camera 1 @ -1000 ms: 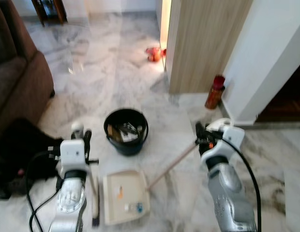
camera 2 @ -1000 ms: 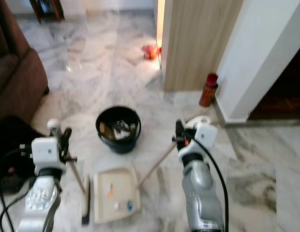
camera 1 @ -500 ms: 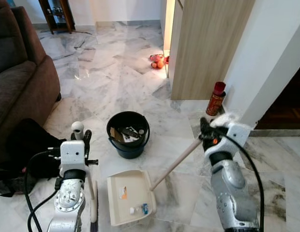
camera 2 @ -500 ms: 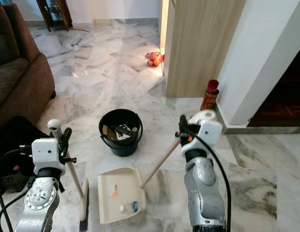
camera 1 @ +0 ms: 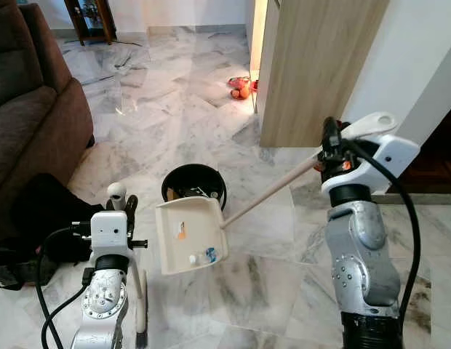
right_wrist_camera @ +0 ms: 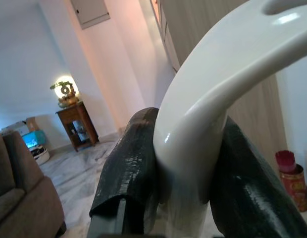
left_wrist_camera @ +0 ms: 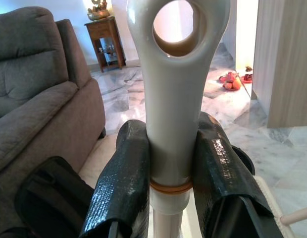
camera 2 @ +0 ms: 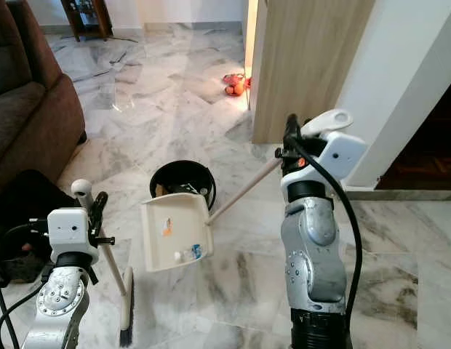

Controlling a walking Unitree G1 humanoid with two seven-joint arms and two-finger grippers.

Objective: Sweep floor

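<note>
My right gripper [camera 1: 329, 142] is shut on the white handle of the dustpan [camera 1: 185, 235]. The cream pan hangs tilted in the air just in front of the black bin [camera 1: 194, 190], with small bits of litter [camera 1: 201, 256] lying at its lower edge. The pan's pale pole [camera 1: 273, 190] slopes up to my right hand. My left gripper [camera 1: 124, 205] is shut on the broom handle [left_wrist_camera: 174, 99], which stands upright; the broom's head [camera 1: 141, 320] rests on the marble floor at the lower left.
A brown sofa [camera 1: 29, 109] and a dark bag [camera 1: 44, 218] stand at the left. A wooden panel [camera 1: 313, 65] and white wall rise at the right. Red and orange items [camera 1: 240, 87] lie on the floor far ahead. A black cable [camera 1: 51, 291] loops by my left arm.
My right arm has lifted the dustpan off the floor and brought it up beside the bin, tilted. The left gripper and broom have stayed put. The camera view has shifted.
</note>
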